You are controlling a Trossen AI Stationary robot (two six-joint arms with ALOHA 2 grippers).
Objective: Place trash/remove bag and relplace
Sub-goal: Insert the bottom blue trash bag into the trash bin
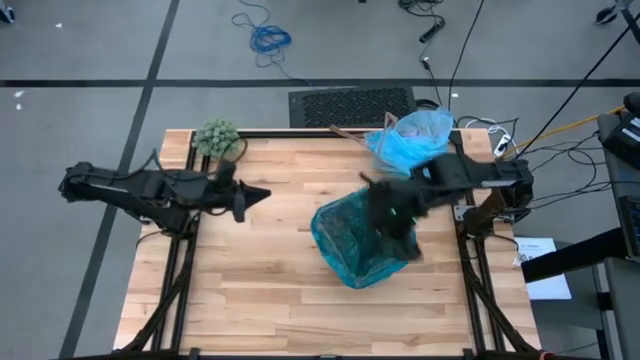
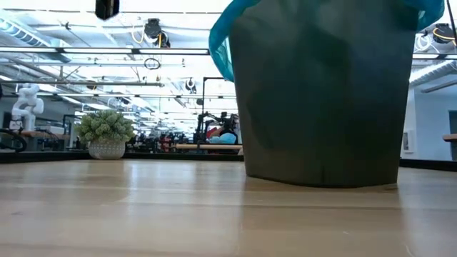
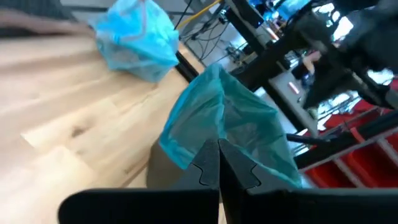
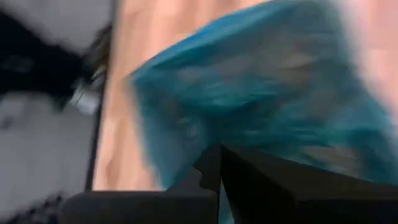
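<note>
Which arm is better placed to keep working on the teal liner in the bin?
Right. Its tool is over the teal liner, fingers together; the left tool sits shut well away across the table.

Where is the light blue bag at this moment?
In the high view, the light blue bag lies at the table's far right corner, behind the teal-lined bin.

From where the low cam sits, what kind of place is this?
Likely a robotics lab or open workshop. Beyond the wooden table runs a long hall with exposed ceiling rails and strip lights, a white humanoid-looking robot at the far left, and other workstations. From above, loose cables lie on the grey floor.
</note>
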